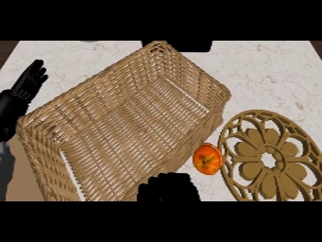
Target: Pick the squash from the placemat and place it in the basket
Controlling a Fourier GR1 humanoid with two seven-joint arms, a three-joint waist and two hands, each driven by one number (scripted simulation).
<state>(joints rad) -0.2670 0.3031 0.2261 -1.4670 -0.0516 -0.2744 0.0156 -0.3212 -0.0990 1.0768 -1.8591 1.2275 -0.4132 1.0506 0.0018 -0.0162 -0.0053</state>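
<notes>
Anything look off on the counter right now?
Yes. The squash isn't on the placemat; it sits wedged between the placemat's left rim and the wicker basket wall. Right hand shows near the lower edge, left hand rests open at left.

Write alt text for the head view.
An orange squash lies between a large wicker basket and a round carved placemat. The right hand shows below the squash; the left hand rests open at the left edge.
</notes>
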